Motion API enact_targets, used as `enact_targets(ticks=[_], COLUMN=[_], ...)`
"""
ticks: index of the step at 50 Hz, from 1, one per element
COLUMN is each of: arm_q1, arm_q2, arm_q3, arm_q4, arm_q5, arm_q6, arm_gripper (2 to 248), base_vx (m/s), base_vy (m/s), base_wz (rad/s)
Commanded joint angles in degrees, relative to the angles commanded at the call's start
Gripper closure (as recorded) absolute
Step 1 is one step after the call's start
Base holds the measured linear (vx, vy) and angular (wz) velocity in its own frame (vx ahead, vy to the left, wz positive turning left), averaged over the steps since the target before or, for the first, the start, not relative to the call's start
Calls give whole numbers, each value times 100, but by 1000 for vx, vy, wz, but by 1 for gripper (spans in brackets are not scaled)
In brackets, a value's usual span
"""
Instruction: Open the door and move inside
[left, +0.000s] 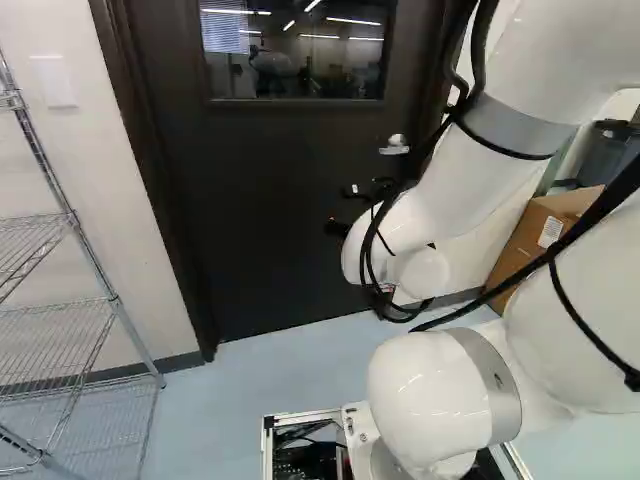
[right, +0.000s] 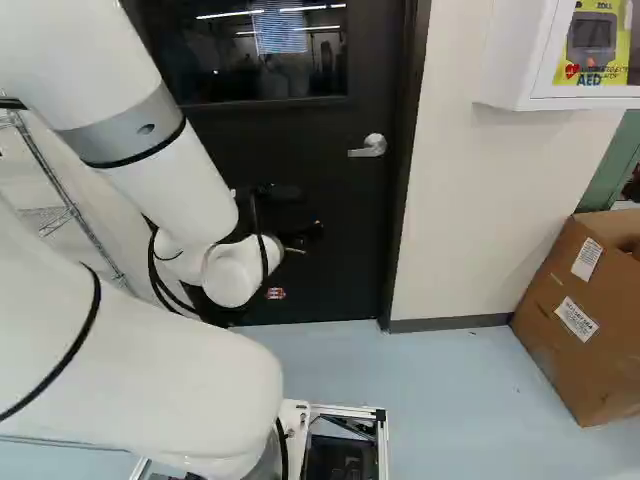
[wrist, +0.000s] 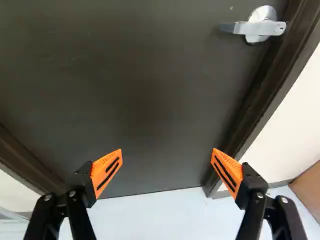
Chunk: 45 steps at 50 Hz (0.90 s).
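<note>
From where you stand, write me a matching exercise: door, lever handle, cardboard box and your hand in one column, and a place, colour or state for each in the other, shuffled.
1. Door
2. Lever handle
3. Cardboard box
4. Hand

A. At the far right of the right base view
B. Open, holding nothing
C. Closed
D. Silver

Right pairs: 1-C; 2-D; 3-A; 4-B

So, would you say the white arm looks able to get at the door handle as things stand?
Probably yes: nothing shows between the white arm and the door handle, and the jaws stand open. They are not lined up with it, so the arm would likely need to shift.
</note>
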Motion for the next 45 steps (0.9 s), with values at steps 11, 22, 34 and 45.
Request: enact_targets(ticks=[11,22,34,45], arm_q1=[0,0,0,0], arm_q2=[0,0,0,0], arm_q3=[0,0,0,0], arm_q4=[0,0,0,0], arm_q5=[0,0,0,0], arm_q6=[0,0,0,0], arm_gripper=[3,3,3,3], base_vx=[130,130,98,11], base_vy=[-62,-64,-48,-4], base_wz=[-8,-9,-6,-3])
